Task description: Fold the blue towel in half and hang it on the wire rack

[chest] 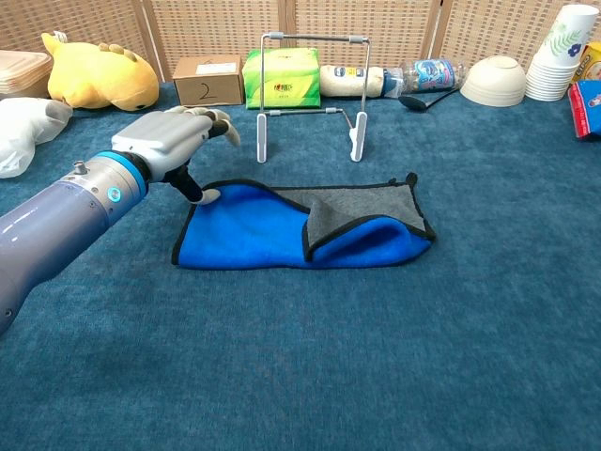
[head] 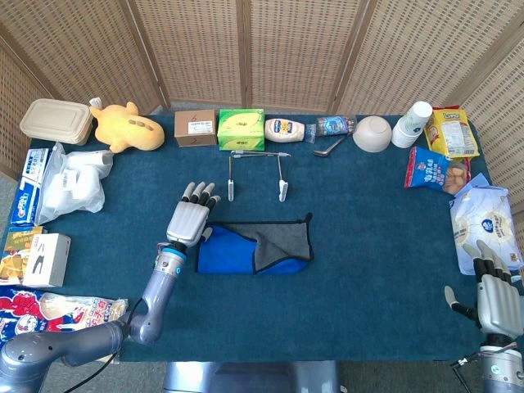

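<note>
The blue towel point(head: 237, 252) point(chest: 246, 237) lies folded on the table in front of the wire rack, its grey side turned up at the right end. My left hand point(head: 189, 218) point(chest: 169, 134) hovers over the towel's left end with the fingers stretched out and apart; the thumb tip touches the towel's far left corner. The wire rack point(head: 255, 154) point(chest: 311, 39) stands upright just behind the towel with nothing on it. At the table's near right edge my right hand point(head: 496, 295) hovers with spread fingers, holding nothing.
Along the back stand a cardboard box point(head: 195, 128), a green tissue box point(head: 241, 128), a bottle point(head: 284, 129), a bowl point(head: 372, 133) and paper cups point(head: 412, 123). A yellow plush point(head: 124, 126) and bags lie at the left; snack bags point(head: 432, 169) lie at the right.
</note>
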